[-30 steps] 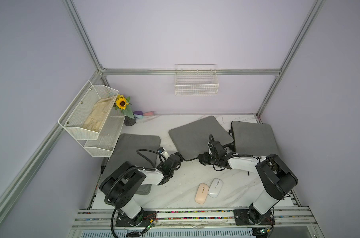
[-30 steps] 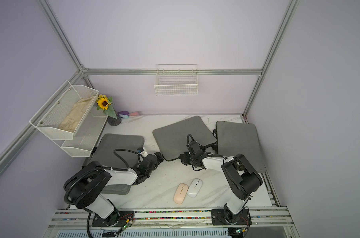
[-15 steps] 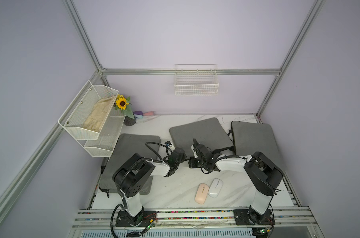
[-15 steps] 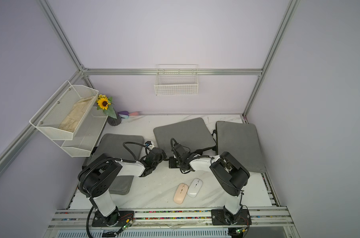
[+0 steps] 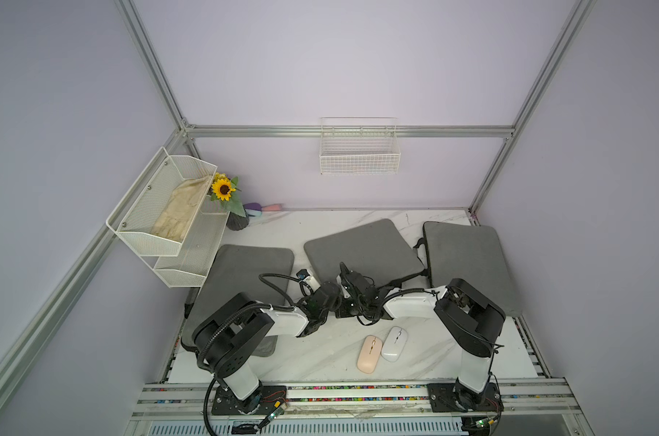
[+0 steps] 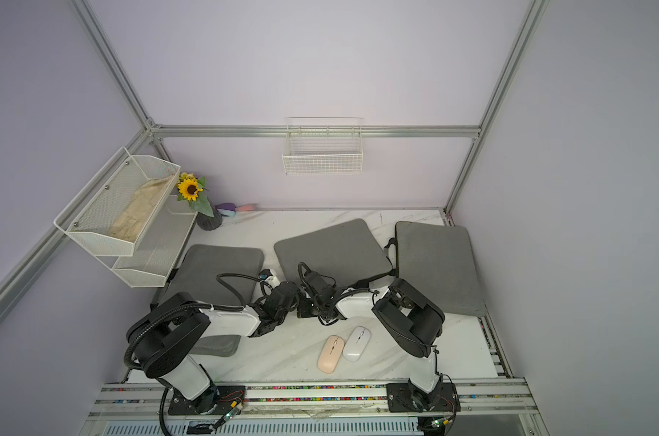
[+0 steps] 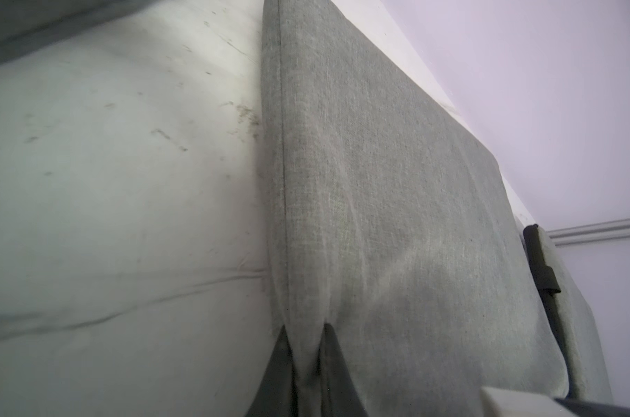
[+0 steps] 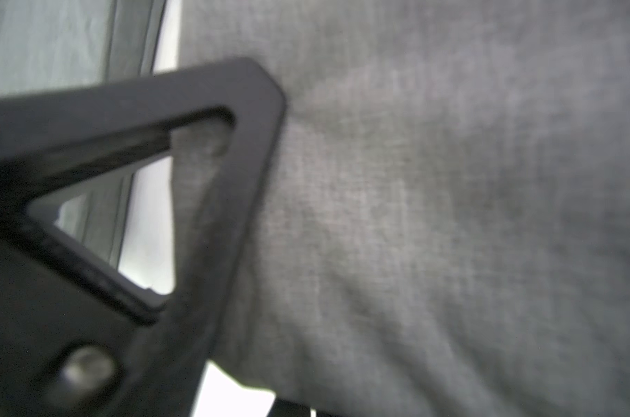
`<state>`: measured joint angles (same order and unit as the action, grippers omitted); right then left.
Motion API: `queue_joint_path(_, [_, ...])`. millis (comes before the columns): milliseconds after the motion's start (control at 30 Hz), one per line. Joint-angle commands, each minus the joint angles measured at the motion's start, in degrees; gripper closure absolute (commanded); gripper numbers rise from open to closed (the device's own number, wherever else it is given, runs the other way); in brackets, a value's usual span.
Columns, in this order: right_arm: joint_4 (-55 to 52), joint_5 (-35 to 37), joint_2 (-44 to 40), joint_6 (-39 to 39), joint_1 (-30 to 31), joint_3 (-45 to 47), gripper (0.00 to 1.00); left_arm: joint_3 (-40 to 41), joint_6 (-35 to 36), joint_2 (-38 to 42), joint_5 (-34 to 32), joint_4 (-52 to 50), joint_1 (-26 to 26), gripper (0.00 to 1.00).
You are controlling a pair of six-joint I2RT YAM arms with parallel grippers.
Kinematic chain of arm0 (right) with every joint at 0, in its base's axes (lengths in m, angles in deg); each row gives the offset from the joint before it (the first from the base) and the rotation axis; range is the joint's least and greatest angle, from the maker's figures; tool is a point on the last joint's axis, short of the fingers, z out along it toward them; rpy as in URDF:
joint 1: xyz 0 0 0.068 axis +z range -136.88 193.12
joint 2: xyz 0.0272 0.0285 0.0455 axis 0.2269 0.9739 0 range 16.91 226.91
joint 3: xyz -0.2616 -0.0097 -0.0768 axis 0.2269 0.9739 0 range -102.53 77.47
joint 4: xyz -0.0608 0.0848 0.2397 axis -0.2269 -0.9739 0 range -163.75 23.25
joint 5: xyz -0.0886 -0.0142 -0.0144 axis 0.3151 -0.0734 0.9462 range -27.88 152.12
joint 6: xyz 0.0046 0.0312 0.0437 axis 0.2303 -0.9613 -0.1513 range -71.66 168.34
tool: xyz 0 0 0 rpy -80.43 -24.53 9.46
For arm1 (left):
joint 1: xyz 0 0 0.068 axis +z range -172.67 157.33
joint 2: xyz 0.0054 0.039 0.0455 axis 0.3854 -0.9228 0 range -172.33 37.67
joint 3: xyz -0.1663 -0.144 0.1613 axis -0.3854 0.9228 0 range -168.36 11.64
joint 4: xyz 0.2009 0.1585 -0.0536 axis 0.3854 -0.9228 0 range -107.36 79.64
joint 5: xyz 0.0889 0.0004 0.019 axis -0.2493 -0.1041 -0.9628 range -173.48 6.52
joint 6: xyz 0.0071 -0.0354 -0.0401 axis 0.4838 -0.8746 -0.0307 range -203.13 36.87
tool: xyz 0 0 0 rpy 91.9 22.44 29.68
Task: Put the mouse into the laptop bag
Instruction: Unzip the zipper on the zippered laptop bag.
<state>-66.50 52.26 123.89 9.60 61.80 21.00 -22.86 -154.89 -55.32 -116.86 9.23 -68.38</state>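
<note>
On the left side, the left laptop bag (image 5: 244, 271) lies flat on the table (image 5: 320, 355), in the same place as one second ago. The left arm has swung inward from it toward the middle. Its left hand (image 7: 306, 346) was spread one second ago. Now, in the left wrist view, the two dark fingers (image 7: 277, 364) are pinching a fold of grey cloth at the near corner of the middle laptop bag (image 5: 361, 249).

This bag is still closed and lies flat. Its near edge seems a little shifted from before, but I cannot say exactly how much.

The right hand (image 8: 266, 119) has travelled left along that near edge and now is just beside the left hand. It stays pressed together, as before. In the right wrist view one finger lies against the grey cloth, and I cannot tell if cloth is caught between the fingers.

The pink mouse (image 5: 369, 354) and the white mouse (image 5: 394, 343) have not moved. They lie side by side, touching, on the bare table near its front edge, outside every bag and apart from both hands.

The right laptop bag (image 5: 467, 264) is unchanged.
</note>
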Motion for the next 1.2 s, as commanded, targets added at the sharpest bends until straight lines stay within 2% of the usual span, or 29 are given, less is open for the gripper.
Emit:
queue_joint_path(0, [1.9, 4.9, -2.0, -2.2, -4.0, 1.4, 1.0, 4.0, -5.9, 7.5, -10.1, -5.0, -7.5, 0.88])
queue_joint_path(133, [1.6, 6.1, -5.5, -2.5, -6.2, 4.8, 1.0, 3.9, -10.0, 10.0, -15.1, -10.0, -11.3, 0.69])
queue_joint_path(300, [0.8, 8.0, -10.4, -3.1, -9.8, 9.4, 1.0, 3.3, -10.8, 10.6, -16.2, -12.0, -11.6, 0.41])
queue_joint_path(333, [0.5, 8.5, -11.2, -3.2, -10.5, 10.1, 1.0, 3.3, -10.0, 10.9, -16.8, -11.9, -11.6, 0.34])
queue_joint_path(433, [-0.1, 9.1, -12.5, -3.1, -11.9, 11.4, 1.0, 3.0, -7.8, 11.5, -17.7, -13.4, -11.1, 0.21])
queue_joint_path(467, [-0.2, 9.2, -12.7, -3.1, -12.3, 11.8, 1.0, 3.0, -6.7, 14.0, -17.3, -13.9, -10.8, 0.19])
queue_joint_path(600, [-0.3, 9.9, -13.7, -3.4, -12.7, 12.7, 1.0, 2.9, -1.0, 15.7, -10.8, -12.3, -7.4, 0.12])
queue_joint_path(700, [-0.3, 9.8, -13.8, -3.5, -12.7, 12.9, 1.0, 1.8, 6.3, 13.8, -2.3, -5.9, -2.9, 0.07])
queue_joint_path(767, [-0.3, 9.8, -13.9, -3.5, -12.7, 13.2, 1.0, -2.0, 9.3, 9.6, 5.5, -5.9, 1.9, 0.05])
queue_joint_path(867, [-0.3, 9.8, -14.4, -3.7, -12.7, 14.0, 1.0, -8.0, 11.1, 2.3, 13.1, -6.3, 7.0, 0.05])
queue_joint_path(967, [-0.1, 9.8, -14.6, -3.6, -12.7, 14.5, 1.0, -14.0, 12.8, -4.3, 14.3, -7.7, 9.8, 0.04])
queue_joint_path(1167, [1.4, 8.8, -14.1, -3.1, -12.7, 14.7, 1.0, -24.9, 15.2, -13.9, 17.9, -10.1, 12.0, 0.04])
